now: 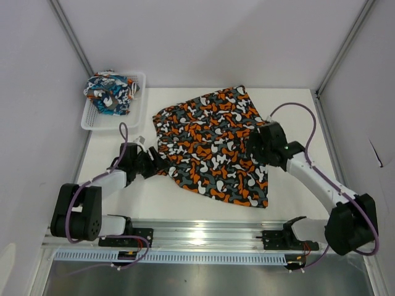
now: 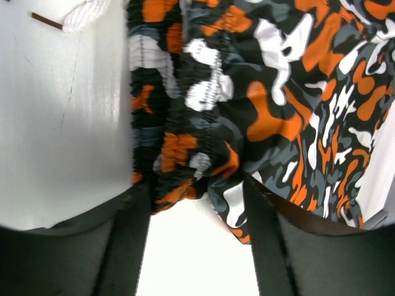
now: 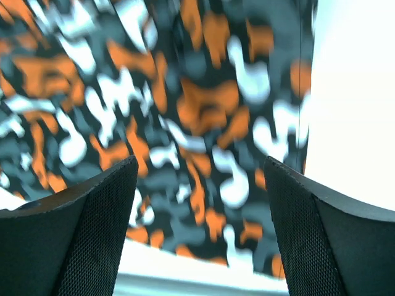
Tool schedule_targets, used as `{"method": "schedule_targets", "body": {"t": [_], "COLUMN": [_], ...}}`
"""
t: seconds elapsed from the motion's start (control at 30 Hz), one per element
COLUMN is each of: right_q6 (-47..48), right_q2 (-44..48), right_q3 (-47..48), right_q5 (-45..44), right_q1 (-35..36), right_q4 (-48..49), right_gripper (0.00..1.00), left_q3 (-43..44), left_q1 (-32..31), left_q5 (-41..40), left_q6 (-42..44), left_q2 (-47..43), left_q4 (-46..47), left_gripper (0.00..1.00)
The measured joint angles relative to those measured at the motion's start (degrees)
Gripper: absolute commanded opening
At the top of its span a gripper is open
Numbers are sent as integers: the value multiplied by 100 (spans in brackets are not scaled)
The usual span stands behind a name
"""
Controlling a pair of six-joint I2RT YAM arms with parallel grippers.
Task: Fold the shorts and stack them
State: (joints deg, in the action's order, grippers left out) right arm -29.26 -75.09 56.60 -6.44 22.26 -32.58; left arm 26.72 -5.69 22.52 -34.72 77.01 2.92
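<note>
We find the camouflage shorts (image 1: 213, 145) spread flat just right of the basket (image 1: 92, 120), ready for folding. The cartoon shorts (image 1: 110, 92) sit bunched inside the basket. The left gripper (image 2: 194, 197), nearward of the basket at the camouflage edge, stands parted and clamps nothing. The right gripper (image 3: 200, 166), farthest from the basket, gapes wide and empty.

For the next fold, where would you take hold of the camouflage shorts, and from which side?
Probably the gathered elastic waistband, coming in from the left. It forms a thick, bunched ridge right by the open left gripper, while the rest of the camouflage shorts lies flat with little to pinch.
</note>
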Motion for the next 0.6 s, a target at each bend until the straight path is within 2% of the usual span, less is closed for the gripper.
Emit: {"method": "schedule_targets", "body": {"t": [0.17, 0.23, 0.4, 0.6], "right_q6": [-820, -1119, -2146, -3115], "right_q2": [909, 1202, 2129, 2430], "right_q3": [-1067, -1311, -1587, -1731], "right_q5": [-125, -227, -579, -636], "right_q1": [280, 282, 326, 422], "right_q4": [-402, -595, -1220, -1613], "right_gripper": [79, 76, 74, 72], "left_q3": [-251, -319, -350, -391], "left_q1": [4, 4, 7, 9], "left_q5": [-7, -61, -306, -739], "left_q6": [-83, -129, -153, -345], "left_q2": [-452, -664, -1115, -1759], "left_q4": [79, -2, -415, -868], "left_gripper": [88, 90, 95, 96]}}
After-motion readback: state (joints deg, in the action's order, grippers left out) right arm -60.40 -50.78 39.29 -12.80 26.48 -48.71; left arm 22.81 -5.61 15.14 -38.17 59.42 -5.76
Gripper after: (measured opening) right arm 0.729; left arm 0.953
